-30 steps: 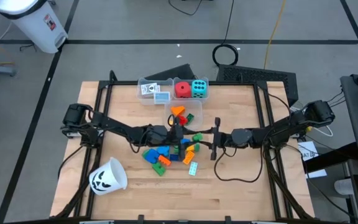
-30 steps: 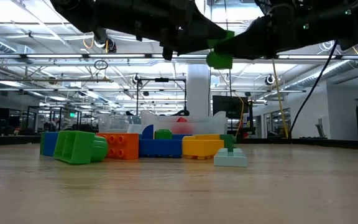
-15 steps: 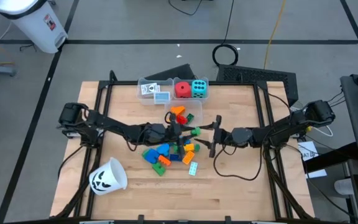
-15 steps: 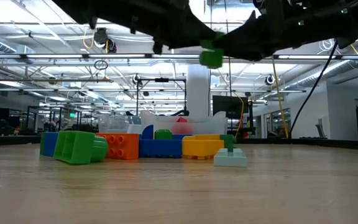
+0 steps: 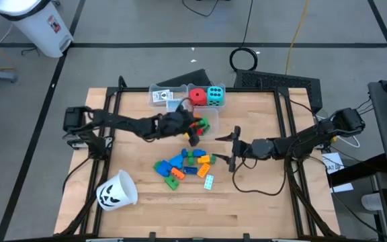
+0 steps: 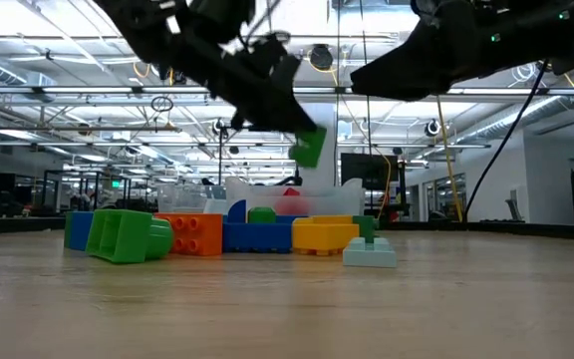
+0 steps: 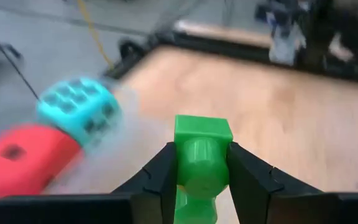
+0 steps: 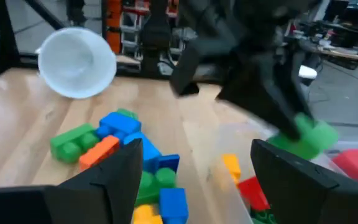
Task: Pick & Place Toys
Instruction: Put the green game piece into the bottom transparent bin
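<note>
My left gripper (image 5: 193,129) is shut on a green block (image 7: 202,152) and hangs above a clear bin (image 5: 213,119) that holds orange, red and green blocks. The block also shows in the low view (image 6: 308,146), well above the table. The loose blocks (image 5: 183,167) lie in a pile on the table's middle. A red die (image 5: 197,96) and a cyan die (image 5: 215,96) sit in a far bin, beside a bin of picture cards (image 5: 163,97). My right gripper (image 5: 232,148) is open and empty, right of the pile. My left gripper pinches the green block's two opposite sides (image 7: 180,155) between its two fingers (image 7: 160,177). A round stud of the block faces the wrist camera. The fingers slant down toward the table's right. The block is lifted clear of the table and the bin.
A white cup with a black pumpkin face (image 5: 116,190) lies on its side at the near left. A pale mint block (image 5: 209,181) lies alone near the pile. Bare wood shows at the table's near side and right of my right gripper.
My left gripper has carried the green block from above the pile toward the table's far edge, to above the bin of blocks, and has tipped its fingers downward. The block has come lower. My right gripper has opened wider and stayed nearly still.
</note>
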### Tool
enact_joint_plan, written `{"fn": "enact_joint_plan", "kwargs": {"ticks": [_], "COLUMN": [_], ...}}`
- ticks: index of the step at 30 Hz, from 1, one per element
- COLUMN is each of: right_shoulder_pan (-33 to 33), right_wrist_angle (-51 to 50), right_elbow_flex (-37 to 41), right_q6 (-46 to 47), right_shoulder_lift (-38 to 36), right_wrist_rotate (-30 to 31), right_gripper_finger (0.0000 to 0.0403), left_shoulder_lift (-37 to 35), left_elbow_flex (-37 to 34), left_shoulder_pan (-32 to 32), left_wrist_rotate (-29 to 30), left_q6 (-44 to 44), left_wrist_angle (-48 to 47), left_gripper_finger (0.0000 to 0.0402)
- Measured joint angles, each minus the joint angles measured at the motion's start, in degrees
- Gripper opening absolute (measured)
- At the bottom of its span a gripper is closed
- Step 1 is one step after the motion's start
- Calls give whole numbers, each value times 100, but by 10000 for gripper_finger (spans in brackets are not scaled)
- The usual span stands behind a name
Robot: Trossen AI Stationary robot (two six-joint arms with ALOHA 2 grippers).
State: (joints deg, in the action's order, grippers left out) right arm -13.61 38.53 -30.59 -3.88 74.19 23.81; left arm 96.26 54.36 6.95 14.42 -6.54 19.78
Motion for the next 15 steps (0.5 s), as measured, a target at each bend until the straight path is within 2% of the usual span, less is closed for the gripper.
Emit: {"fn": "enact_joint_plan", "kwargs": {"ticks": [4,6,12,14,15], "right_shoulder_pan": [-7,-2,-10,-47,-73], "right_wrist_angle": [-64,-69,-295,-632,-846], "right_elbow_flex": [0,0,0,0,0], "right_q6": [17,19,366,522,606], "right_shoulder_lift": [2,2,2,2,3], "right_wrist_rotate": [-9,-7,-23,-50,-102], "right_gripper_finger": [267,269,278,281,283], "left_shoulder_lift": [266,300,159,-1,-110], "left_elbow_flex": [-4,-4,-4,-4,-1], "left_shoulder_pan": [232,317,364,341,331], "left_wrist_rotate": [-4,18,10,-72,-246], "left_q6": [-613,-887,-922,-900,-876], "left_wrist_angle": [49,-69,-183,-214,-292], "left_gripper_finger": [120,169,362,386,383]}}
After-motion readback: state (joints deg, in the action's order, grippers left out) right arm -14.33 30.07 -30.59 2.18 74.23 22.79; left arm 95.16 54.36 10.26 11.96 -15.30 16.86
